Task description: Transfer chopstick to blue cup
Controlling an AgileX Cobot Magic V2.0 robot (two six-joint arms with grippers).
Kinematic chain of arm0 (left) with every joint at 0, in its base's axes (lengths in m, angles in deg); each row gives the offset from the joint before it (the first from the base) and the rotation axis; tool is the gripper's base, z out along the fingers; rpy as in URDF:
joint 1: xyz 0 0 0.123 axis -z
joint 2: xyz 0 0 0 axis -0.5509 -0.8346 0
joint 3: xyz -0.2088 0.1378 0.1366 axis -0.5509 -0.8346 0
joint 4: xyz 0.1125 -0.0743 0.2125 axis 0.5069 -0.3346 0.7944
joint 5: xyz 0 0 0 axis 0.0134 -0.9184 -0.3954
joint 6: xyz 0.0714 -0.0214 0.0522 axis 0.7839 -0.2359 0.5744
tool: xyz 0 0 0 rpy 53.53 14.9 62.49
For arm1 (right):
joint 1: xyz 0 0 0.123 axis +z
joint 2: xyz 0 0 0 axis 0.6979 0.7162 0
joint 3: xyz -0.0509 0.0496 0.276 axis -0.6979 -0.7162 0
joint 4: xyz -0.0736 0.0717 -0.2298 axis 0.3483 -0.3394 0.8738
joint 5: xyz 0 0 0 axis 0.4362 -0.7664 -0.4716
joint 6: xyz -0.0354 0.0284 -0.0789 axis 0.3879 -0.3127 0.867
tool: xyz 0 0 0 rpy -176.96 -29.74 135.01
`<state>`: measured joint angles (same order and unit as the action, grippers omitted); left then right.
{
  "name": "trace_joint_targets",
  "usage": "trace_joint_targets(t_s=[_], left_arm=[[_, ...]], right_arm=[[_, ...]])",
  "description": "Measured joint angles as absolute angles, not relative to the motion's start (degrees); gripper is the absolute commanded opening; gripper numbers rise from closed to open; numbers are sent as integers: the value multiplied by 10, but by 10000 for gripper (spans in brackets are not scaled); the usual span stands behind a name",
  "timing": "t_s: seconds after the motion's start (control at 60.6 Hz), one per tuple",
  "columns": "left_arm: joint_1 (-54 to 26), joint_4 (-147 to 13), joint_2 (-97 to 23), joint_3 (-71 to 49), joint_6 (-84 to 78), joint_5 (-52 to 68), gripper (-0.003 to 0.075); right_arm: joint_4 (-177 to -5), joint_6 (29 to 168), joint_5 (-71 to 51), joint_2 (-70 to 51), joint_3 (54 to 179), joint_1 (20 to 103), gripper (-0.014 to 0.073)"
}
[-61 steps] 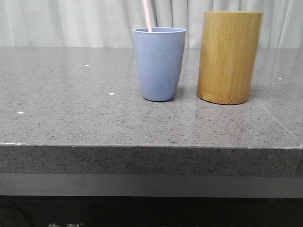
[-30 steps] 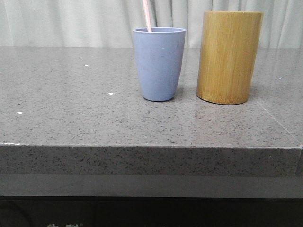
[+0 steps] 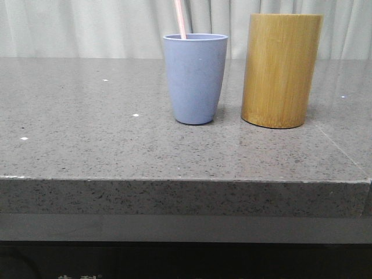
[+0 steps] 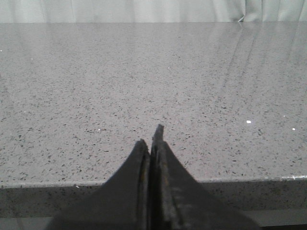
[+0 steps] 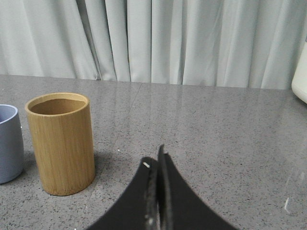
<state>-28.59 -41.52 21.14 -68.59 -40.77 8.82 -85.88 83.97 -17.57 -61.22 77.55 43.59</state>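
— Nothing is moving since before? 
— No. Chopstick (image 3: 181,19) is standing in the blue cup (image 3: 195,78). Left gripper (image 4: 151,139) and right gripper (image 5: 156,160) are both closed, holding nothing.

Front view: nothing is visibly moving across the last second. Chopstick (image 3: 181,19) is sitting in the blue cup (image 3: 195,78) at the same lean, cup and bamboo cylinder (image 3: 281,70) are holding the same spots on the table (image 3: 87,145). No visible shift in either one.
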Motion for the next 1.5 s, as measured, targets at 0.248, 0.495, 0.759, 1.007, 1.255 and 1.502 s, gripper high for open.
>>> trace_joint_targets(t_s=[0.248,0.495,0.759,1.007,1.255,1.502], left_arm=[[-286,-415,211,-686,-408,88,-19],[-286,-415,211,-686,-408,88,-19],[-286,-415,211,-686,-408,88,-19],[-286,-415,211,-686,-408,88,-19],[-286,-415,211,-686,-408,88,-19],[-286,-415,211,-686,-408,88,-19]], right_arm=[[-859,840,-176,-612,775,436,-122],[-859,840,-176,-612,775,436,-122],[-859,840,-168,-612,767,436,-122],[-846,840,-121,-632,647,464,-122],[-843,834,-83,-683,554,486,-122],[-850,832,-76,-684,547,486,-122]])
